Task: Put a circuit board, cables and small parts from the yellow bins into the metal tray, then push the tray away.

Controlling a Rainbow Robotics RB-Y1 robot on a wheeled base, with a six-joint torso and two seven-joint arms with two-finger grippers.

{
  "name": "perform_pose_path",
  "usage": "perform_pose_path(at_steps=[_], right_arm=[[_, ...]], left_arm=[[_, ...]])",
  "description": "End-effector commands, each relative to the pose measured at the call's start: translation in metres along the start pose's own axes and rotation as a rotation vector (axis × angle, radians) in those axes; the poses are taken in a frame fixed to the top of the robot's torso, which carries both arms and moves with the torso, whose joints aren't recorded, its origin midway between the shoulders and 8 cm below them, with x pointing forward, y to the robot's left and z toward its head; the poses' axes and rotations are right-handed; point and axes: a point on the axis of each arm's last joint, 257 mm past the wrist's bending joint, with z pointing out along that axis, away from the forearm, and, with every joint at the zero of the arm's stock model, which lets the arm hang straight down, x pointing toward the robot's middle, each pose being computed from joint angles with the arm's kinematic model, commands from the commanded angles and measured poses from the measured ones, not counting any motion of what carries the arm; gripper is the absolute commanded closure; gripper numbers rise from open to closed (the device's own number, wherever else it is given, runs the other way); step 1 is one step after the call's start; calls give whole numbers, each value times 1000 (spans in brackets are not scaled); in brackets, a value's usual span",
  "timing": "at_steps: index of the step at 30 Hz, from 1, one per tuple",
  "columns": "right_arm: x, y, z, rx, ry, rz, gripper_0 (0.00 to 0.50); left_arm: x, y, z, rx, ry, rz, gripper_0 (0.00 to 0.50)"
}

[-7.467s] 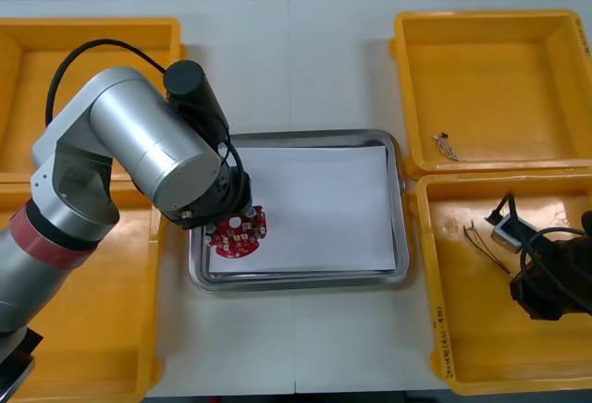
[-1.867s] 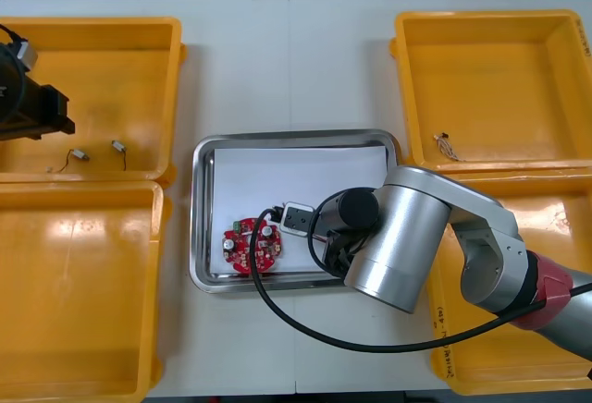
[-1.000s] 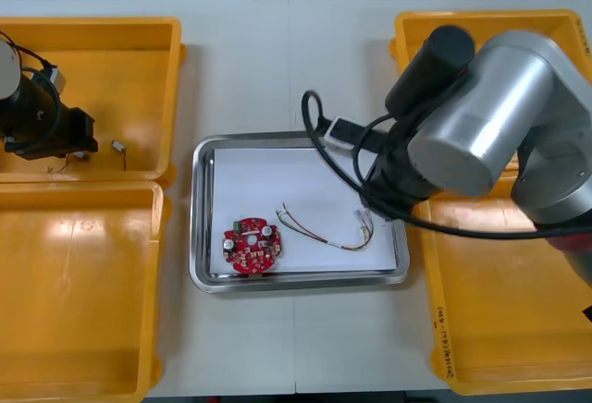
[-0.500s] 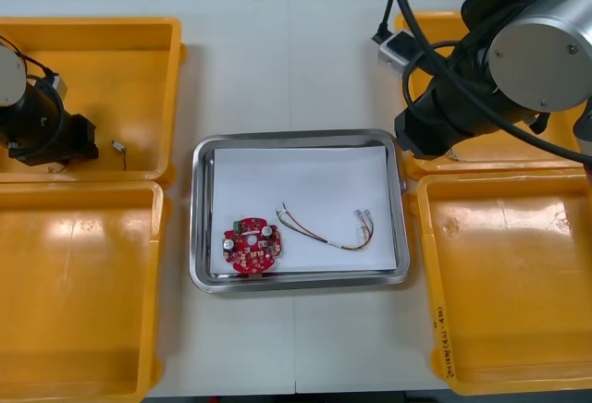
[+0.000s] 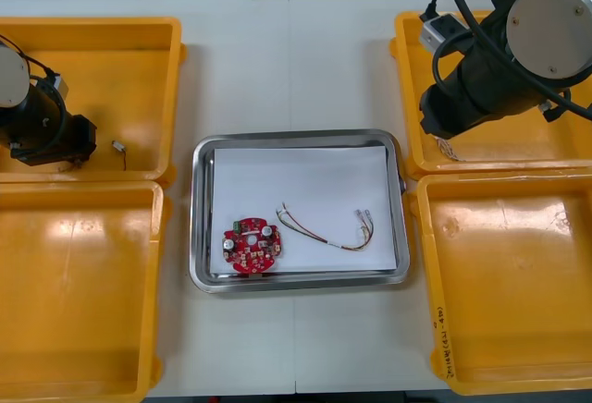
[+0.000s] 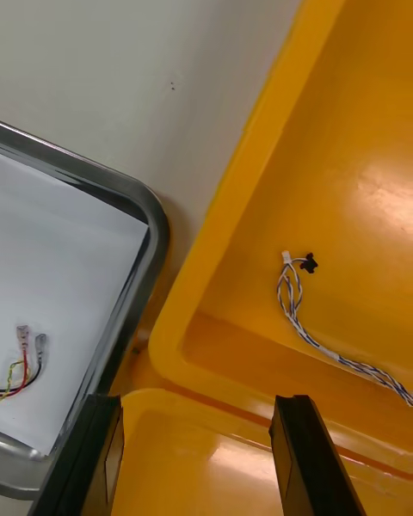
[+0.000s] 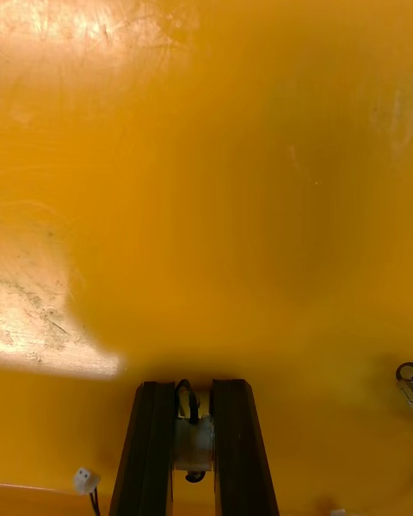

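Mostly hidden from above: left gripper (image 7: 193, 391) mid-left, jaws clenched on small metal part (image 7: 194, 443); right gripper (image 6: 198, 404) upper right, jaws released. Four yellow bins (image 5: 83, 292), one metal tray (image 5: 296, 135), one circuit board (image 5: 251, 245)

From above, the grey right arm (image 5: 532, 38) hides one end of the twisted blue and white cable (image 5: 448, 149). The left pincer (image 7: 194, 387) covers much of a small pale metal part (image 7: 194, 440).

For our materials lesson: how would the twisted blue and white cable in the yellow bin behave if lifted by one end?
Probably floppy: the twisted blue and white cable lies in loose bends, so it would likely dangle. Seemingly light, being so thin. The open right end effector hangs near it.
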Motion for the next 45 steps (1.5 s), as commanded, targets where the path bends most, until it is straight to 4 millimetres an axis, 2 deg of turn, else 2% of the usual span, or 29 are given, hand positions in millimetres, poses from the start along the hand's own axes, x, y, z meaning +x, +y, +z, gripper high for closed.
perform_pose_path(at_steps=[1, 10, 19, 24, 30, 35, 43, 45], right_arm=[[-13, -41, -21, 63, -30, 40, 0], [-12, -70, -8, 90, -22, 96, 0], [-17, -80, 27, 62, -25, 133, 0], [-12, -87, 47, 61, -6, 75, 0], [-15, -86, 62, 45, -18, 79, 0], [-18, -83, 74, 45, -32, 71, 0], [-10, -71, 91, 45, 0, 39, 0], [-8, -69, 93, 40, 6, 42, 0]], left_arm=[[-18, -19, -9, 9, -34, 71, 500], [-39, -6, -45, -11, -65, 44, 500], [-53, -2, -95, 23, -101, -9, 500], [-57, 5, -125, 42, -118, -52, 500], [-57, 15, -155, 37, -133, -79, 500], [-51, 18, -172, 6, -123, -74, 500], [-37, 4, -190, 5, -98, -61, 500], [-35, -8, -191, 17, -99, -72, 500]])
